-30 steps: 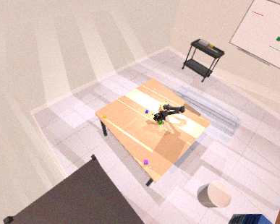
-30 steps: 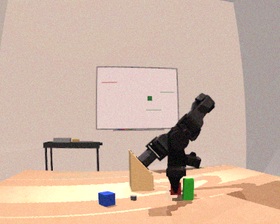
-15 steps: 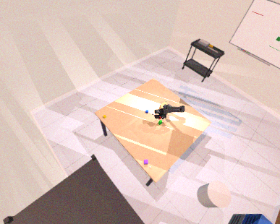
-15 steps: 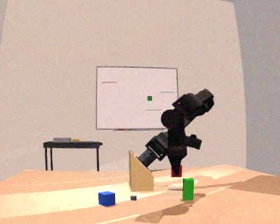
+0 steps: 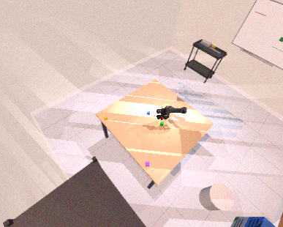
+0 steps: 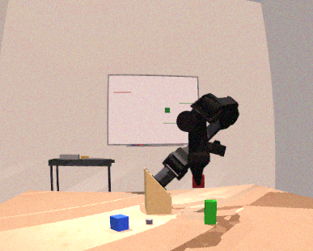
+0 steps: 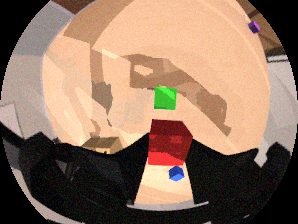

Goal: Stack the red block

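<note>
Matte black arm (image 6: pixel 200 138), blocky links w/ rounded joints
</note>
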Available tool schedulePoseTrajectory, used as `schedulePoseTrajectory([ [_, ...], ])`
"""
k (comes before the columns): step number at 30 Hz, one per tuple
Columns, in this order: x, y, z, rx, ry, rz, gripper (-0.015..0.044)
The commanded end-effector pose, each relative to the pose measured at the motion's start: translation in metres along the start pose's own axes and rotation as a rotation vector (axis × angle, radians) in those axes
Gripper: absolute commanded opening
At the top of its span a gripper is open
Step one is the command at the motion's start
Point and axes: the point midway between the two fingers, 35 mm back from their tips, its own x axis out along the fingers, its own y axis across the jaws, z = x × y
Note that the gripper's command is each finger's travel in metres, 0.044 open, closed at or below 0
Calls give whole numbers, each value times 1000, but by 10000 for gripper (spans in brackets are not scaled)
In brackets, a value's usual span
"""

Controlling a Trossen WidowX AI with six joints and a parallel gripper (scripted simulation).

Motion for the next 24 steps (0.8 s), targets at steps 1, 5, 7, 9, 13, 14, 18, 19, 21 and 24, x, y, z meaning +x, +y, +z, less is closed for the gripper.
schedulePoseTrajectory([
  [1, -2, -2, 11, -4, 5, -3, 0],
  [5, -2, -1, 32, -4, 4, -3, 0],
  [7, -2, 0, 38, -4, 3, -3, 0],
  [9, -2, 0, 39, -4, 3, -3, 0],
  [13, 10, 0, 39, -5, 2, -3, 0],
  [14, 13, 0, 39, -5, 2, -3, 0],
  [18, 18, 0, 39, -5, 2, -3, 0],
  [19, 20, 0, 39, -5, 3, -3, 0],
  [21, 26, -1, 39, -5, 3, -3, 0],
  [24, 38, 0, 39, -5, 2, -3, 0],
])
